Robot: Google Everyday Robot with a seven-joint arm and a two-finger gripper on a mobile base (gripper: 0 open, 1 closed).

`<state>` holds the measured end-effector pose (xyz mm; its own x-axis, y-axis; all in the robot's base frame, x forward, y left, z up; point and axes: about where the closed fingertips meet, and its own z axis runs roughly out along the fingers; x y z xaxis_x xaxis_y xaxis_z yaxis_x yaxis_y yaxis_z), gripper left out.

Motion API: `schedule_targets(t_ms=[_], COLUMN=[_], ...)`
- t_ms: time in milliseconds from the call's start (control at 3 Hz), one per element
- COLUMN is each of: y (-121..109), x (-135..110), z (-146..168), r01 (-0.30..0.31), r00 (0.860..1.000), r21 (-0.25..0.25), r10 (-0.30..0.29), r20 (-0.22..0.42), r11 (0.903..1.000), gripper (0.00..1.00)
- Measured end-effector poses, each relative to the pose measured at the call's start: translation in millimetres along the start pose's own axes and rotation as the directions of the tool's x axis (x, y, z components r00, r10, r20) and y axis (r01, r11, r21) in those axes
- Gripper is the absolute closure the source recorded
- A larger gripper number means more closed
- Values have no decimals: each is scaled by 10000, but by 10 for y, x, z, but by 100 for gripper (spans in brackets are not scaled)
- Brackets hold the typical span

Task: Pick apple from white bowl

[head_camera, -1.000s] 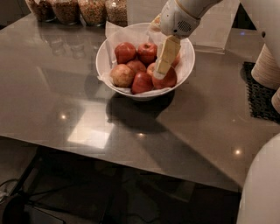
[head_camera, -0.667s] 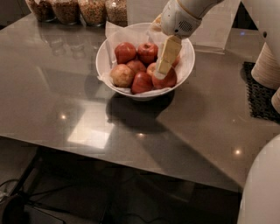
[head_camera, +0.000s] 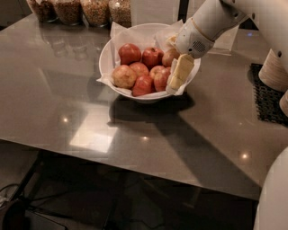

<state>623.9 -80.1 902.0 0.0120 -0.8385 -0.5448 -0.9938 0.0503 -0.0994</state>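
The white bowl stands on the grey table, back centre, lined with crumpled white paper. It holds several apples. A red apple with an orange blush lies at the bowl's right front. My gripper hangs from the white arm coming from the upper right. It reaches down into the bowl's right side, right against that apple, and covers part of the rim there. Paler apples lie at the left front.
Several glass jars of grains line the table's back left edge. A black mat with a tan object lies at the right. My white body fills the lower right corner. The table's front edge runs across the lower frame.
My gripper has shifted slightly right and lower, deeper into the bowl's right side. The apples near it have shifted a little.
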Motion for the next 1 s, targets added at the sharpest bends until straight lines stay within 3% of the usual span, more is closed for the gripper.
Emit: schedule_targets(t_ms=[333,1000], y=[0,0], x=[0,0], z=[0,0], r01=[0,0], r00=[10000,10000], r21=[0,0], r10=[0,0], r20=[0,0], r11=[10000,10000], gripper=[0,42])
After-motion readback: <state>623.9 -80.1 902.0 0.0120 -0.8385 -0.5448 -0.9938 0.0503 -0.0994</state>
